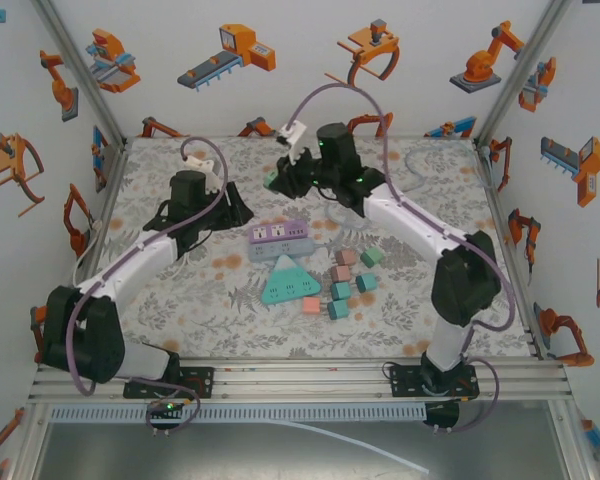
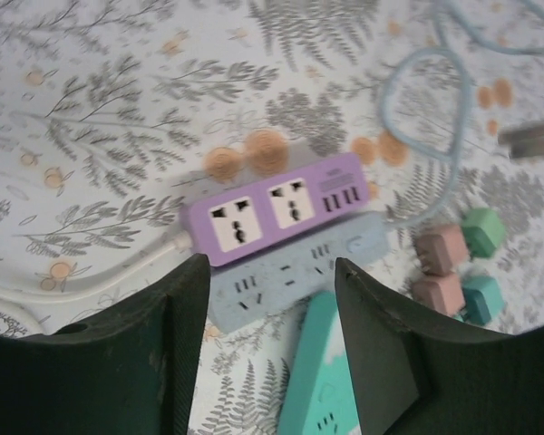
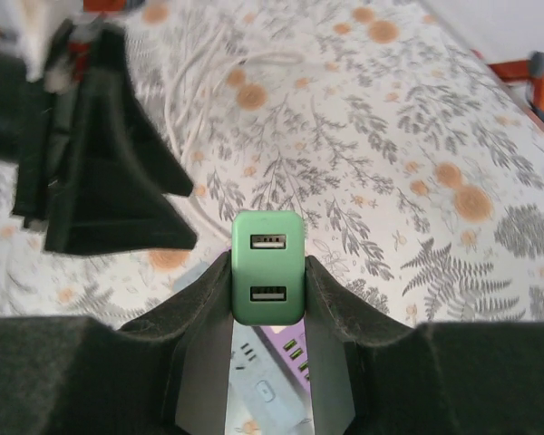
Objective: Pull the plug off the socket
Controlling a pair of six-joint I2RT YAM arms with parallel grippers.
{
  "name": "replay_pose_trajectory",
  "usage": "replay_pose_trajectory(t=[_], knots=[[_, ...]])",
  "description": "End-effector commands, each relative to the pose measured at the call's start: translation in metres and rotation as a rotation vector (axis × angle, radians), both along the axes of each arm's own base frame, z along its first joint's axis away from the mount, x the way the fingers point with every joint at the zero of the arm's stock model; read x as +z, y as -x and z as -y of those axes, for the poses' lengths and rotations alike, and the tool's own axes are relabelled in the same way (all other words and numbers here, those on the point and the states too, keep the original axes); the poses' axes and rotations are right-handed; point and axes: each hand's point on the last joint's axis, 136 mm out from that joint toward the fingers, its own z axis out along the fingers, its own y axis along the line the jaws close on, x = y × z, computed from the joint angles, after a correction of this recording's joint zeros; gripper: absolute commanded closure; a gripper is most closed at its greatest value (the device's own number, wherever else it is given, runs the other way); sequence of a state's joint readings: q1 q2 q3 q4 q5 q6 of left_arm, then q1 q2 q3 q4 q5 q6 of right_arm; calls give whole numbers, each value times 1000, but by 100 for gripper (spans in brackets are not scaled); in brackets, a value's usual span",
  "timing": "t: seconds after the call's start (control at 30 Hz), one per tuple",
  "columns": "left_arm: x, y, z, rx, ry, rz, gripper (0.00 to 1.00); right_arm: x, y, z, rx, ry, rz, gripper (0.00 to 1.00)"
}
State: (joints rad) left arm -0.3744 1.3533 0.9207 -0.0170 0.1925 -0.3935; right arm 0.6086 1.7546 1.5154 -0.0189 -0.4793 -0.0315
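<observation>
Right gripper (image 3: pixel 267 304) clamps the green plug (image 3: pixel 267 254), twelve o'clock of the purple socket (image 2: pixel 281 207). Left gripper (image 2: pixel 272 308) gapes empty.

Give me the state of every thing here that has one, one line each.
right gripper: shut on the green plug.
green plug: lifted, in no socket.
left gripper: open, empty, above the strips.
purple strip: lying flat, both sockets empty.
blue-grey strip: flat against the purple strip, nothing plugged in.
teal triangular strip: lying flat.
loose plugs: unplugged, beside the strips.
</observation>
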Motion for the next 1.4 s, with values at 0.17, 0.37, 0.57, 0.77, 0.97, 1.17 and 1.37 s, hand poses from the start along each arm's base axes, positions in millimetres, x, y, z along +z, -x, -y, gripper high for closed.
replay_pose_trajectory(t=[0.17,0.37,0.57,0.77,0.97,1.17,1.37], knots=[[61,67,53,-384,-33,259,37,-2,-11,120,-391,-387,-359,92],[67,123,75,-583,-49,345,27,-55,14,201,-619,-447,-554,90],[68,179,99,-822,-88,485,14,-111,64,265,-872,-439,-698,88],[57,212,112,-970,-121,510,8,-148,130,285,-978,-436,-794,88],[49,215,116,-979,-173,552,5,-192,181,286,-988,-380,-922,87],[48,227,115,-1012,-181,576,1,-217,197,271,-901,-405,-998,86],[34,232,111,-1024,-219,540,0,-229,186,259,-838,-439,-1023,83]])
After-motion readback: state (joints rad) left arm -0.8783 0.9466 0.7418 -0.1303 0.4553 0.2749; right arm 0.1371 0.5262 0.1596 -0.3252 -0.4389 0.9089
